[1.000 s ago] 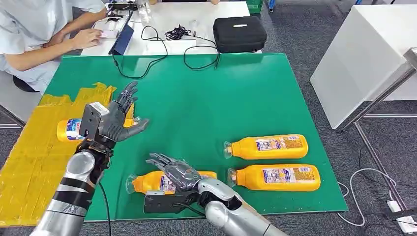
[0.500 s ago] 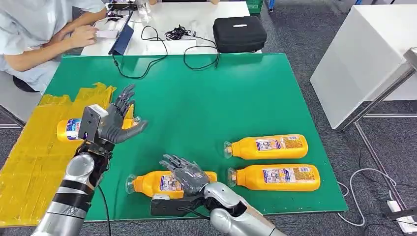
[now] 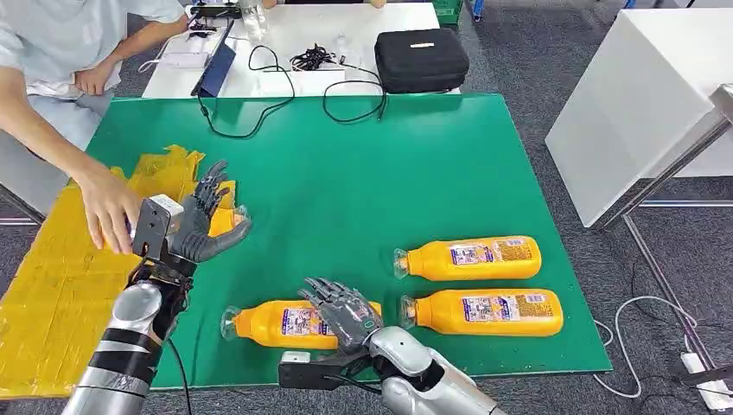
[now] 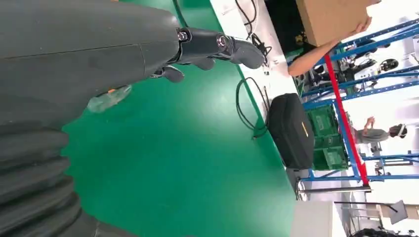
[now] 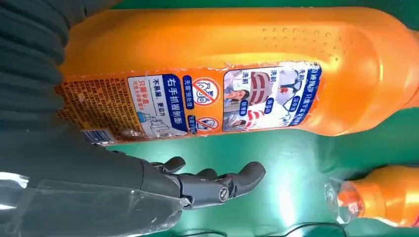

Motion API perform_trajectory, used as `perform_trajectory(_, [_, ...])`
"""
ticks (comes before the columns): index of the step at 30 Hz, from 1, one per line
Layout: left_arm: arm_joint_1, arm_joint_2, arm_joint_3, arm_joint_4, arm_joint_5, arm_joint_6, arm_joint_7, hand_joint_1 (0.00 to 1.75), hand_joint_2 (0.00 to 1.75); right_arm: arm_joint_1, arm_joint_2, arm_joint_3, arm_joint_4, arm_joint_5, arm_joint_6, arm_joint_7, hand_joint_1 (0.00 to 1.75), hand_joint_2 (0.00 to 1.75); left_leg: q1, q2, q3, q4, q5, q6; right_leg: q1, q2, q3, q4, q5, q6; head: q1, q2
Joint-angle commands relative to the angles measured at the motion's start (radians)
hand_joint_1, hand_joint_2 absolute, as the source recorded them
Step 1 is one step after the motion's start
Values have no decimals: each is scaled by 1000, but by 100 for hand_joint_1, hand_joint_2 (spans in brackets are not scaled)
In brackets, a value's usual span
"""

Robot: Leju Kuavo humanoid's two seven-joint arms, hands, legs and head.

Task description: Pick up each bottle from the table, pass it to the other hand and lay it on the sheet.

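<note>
Bottle (image 3: pixel 290 323) lies on its side at the desk's (image 3: pixel 363 190) near edge, cap toward the sheet (image 3: pixel 52 285); two more lie just to its right. Right hand (image 3: pixel 341 309) spread over its label end, fingers (image 3: pixel 321 291) apart, nothing gripped. Left hand (image 3: pixel 197 220) open, raised by the sheet edge, a person's hand (image 3: pixel 108 210) just beside it. Judgement: lower squarely onto the bottle's middle, close around the body, not the neck, before lifting toward the left hand.
</note>
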State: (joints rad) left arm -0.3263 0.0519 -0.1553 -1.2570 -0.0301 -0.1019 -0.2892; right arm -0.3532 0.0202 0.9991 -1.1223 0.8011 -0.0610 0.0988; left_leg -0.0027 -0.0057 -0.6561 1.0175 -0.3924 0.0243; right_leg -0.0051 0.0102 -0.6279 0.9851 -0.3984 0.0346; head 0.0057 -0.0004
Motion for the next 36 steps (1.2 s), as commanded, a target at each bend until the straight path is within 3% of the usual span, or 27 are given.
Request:
perform_trajectory(1, [18,9,29,-7,-9,2,11,0,175,13,-58,27,-28,69,-16,27,0,175,0,0,4,-1,-2,-1,0,0,4,-1,-1,0,0,0])
perform_trajectory(14, [51,0,42,-26,-19,2,22,0,175,28,-71,-3,-36,176,-27,78,0,175,0,0,2,-1,-1,-1,0,-1,2,-1,-1,0,0,0])
perform_trajectory(17, [60,-3,46,-35,-21,2,25,0,175,33,-68,-22,-37,196,-23,86,0,175,0,0,7,0,-3,-1,0,-1,7,-1,-3,0,0,0])
perform_trajectory(36, [79,-9,52,-58,-27,1,40,0,175,44,-49,-72,-10,245,-25,112,0,175,0,0,5,0,-2,-1,0,-1,5,-1,-2,0,0,0])
